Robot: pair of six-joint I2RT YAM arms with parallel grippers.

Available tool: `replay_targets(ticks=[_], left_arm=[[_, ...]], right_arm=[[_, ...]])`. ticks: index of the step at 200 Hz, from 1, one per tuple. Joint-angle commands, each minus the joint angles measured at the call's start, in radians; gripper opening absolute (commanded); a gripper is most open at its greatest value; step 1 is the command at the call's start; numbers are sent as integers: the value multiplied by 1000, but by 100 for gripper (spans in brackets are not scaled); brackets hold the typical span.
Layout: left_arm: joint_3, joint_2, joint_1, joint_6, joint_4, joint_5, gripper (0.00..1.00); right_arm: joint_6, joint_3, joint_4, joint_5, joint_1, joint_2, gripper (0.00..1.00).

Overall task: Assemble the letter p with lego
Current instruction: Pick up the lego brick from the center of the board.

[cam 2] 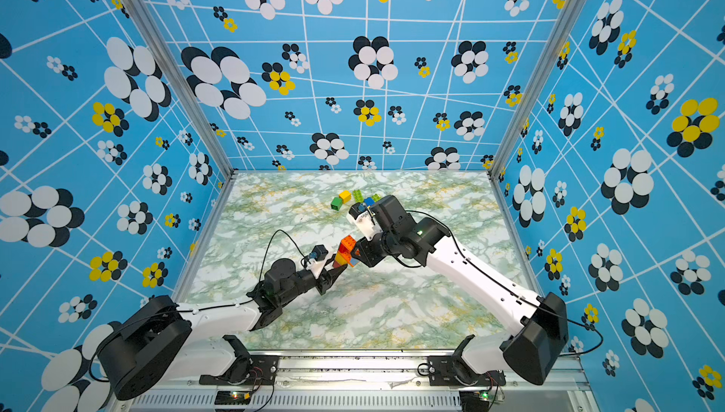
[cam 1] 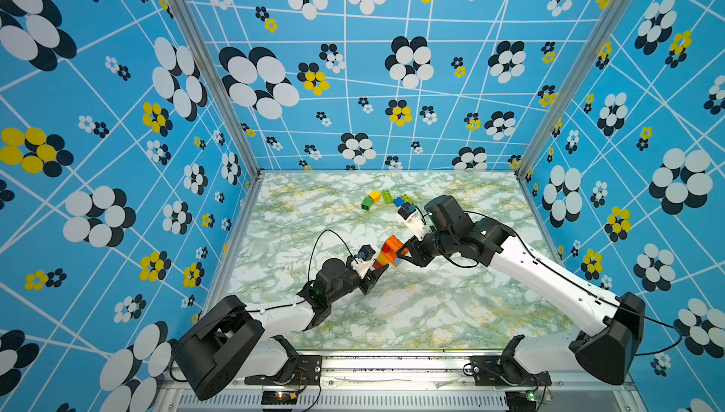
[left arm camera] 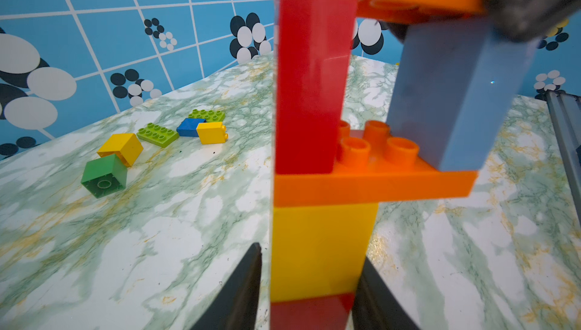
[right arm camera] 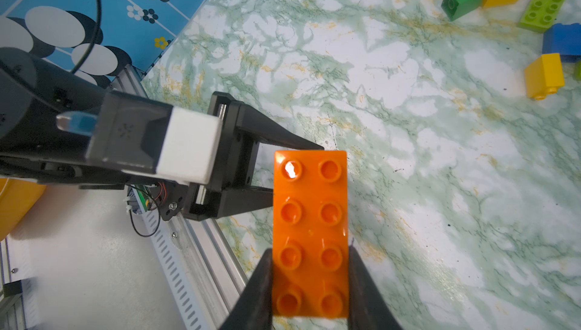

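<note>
The tall stack of hard plastic lego bricks [left arm camera: 317, 155], red, orange, yellow and light blue, is held up above the middle of the green marbled table [cam 1: 431, 312]. It looks light and stiff, smooth on the sides, so hold flat sides. The right gripper [right arm camera: 309, 281] pinches the top orange brick [right arm camera: 311, 234]. The left gripper [left arm camera: 309, 287] sits around the yellow part, maybe not quite squeezing. Loose bricks [left arm camera: 157, 143] lie behind the stack.

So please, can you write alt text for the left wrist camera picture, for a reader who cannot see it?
A lego assembly fills the centre: a red and yellow column crossed by orange plates, with a light blue brick between the plates. The left tool has a dark finger on each side of its base. Six loose bricks lie behind on the marbled table.
</note>
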Motion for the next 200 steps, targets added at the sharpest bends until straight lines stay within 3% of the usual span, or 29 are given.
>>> replay_targets(ticks=[1,59,200], left_arm=[[1,9,-3,14,28,12,44],[10,11,-7,8,22,20,31],[25,-64,-43,106,-46,-127,30]], right_arm=[[10,24,-7,-16,12,8,19],[14,22,-1,-9,17,17,19],[-13,39,-120,-8,42,88,19]])
